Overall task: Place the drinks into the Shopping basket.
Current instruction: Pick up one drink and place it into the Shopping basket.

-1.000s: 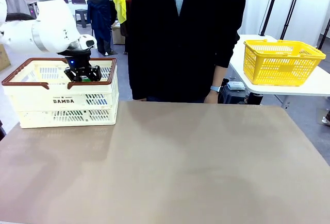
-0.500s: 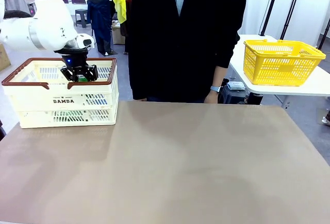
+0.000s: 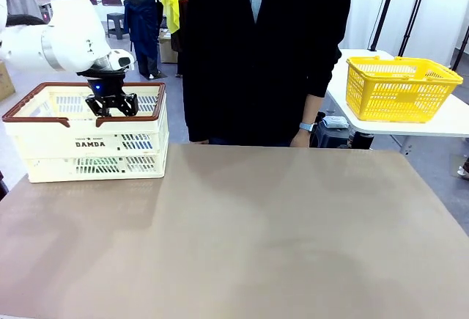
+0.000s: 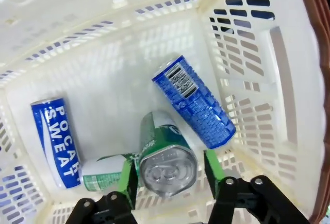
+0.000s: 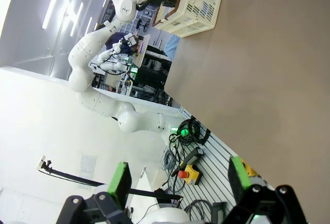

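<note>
Left wrist view: the left gripper (image 4: 169, 173) stands parted around an upright green can (image 4: 166, 157), its pads just clear of the sides. Two blue cans (image 4: 195, 102) and another green one (image 4: 103, 172) lie on the Shopping basket (image 4: 247, 59) floor. The right gripper (image 5: 178, 183) gapes wide, empty, over the table (image 5: 268, 80).

The left arm (image 3: 62, 40), at the upper left of the front frame, is built of rounded white segments with a grey joint band. Its black gripper (image 3: 111, 106) carries a small blue light. Green pads (image 4: 211, 167) are mounted on black fingers. A dark coat (image 3: 264, 48) and a wristwatch (image 3: 306, 126) are worn by the person.
</note>
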